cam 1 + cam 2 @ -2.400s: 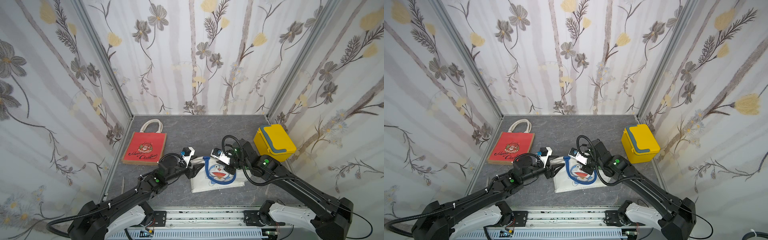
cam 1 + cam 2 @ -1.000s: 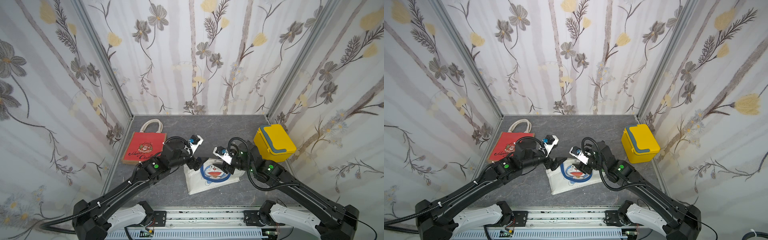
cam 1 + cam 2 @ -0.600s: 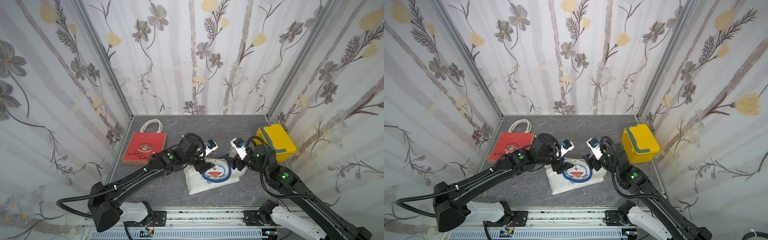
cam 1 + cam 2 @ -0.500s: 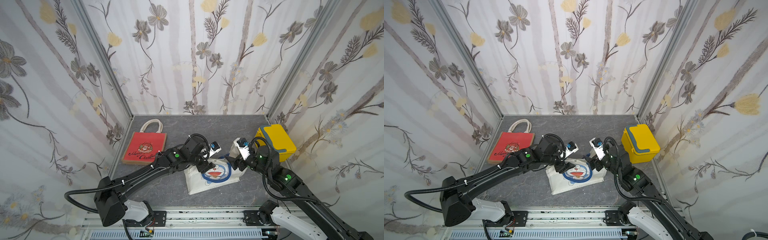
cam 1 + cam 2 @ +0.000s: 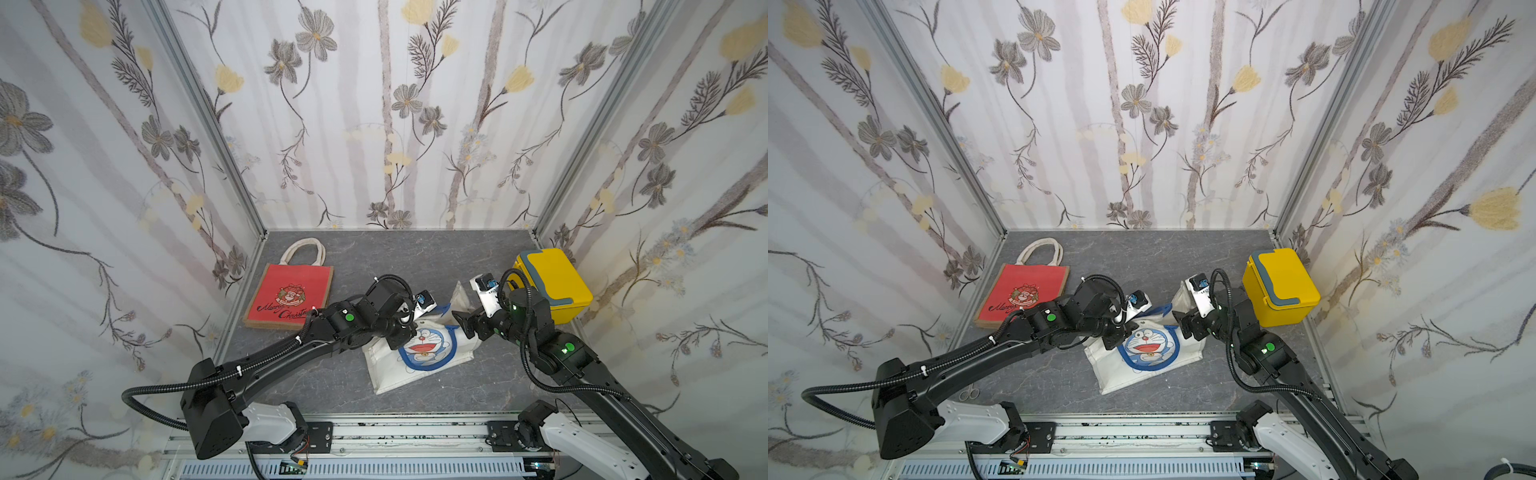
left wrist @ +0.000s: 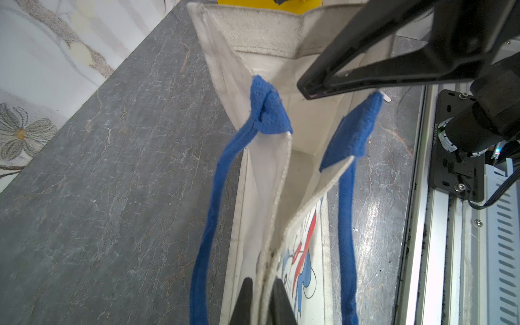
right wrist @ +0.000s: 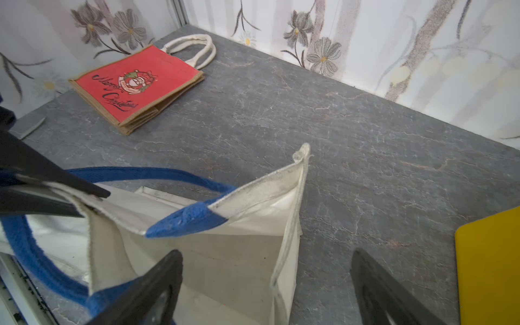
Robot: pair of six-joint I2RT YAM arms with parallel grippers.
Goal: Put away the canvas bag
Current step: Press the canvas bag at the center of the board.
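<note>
Closest to my base, the canvas bag (image 5: 419,361) lay on the grey table (image 5: 324,386), roughly midway between my two arms. Its cartoon face pointed up and its mouth was turned away from me. My left gripper (image 6: 260,301) was clamped on the bag's white rim, the cloth squeezed tight between the fingers, and the blue handles (image 6: 211,197) ran along either side of that pinch. At the other end of the mouth my right gripper (image 7: 264,253) stood spread wide. The bag's raised side seam sat between its fingers (image 7: 153,284), and I could not tell whether either one touched the cloth. Farther back, a red Christmas bag (image 5: 291,297) lay flat on my left. A yellow box (image 5: 552,286) sat on my right. Behind both rose the flowered wall (image 5: 374,124).
</note>
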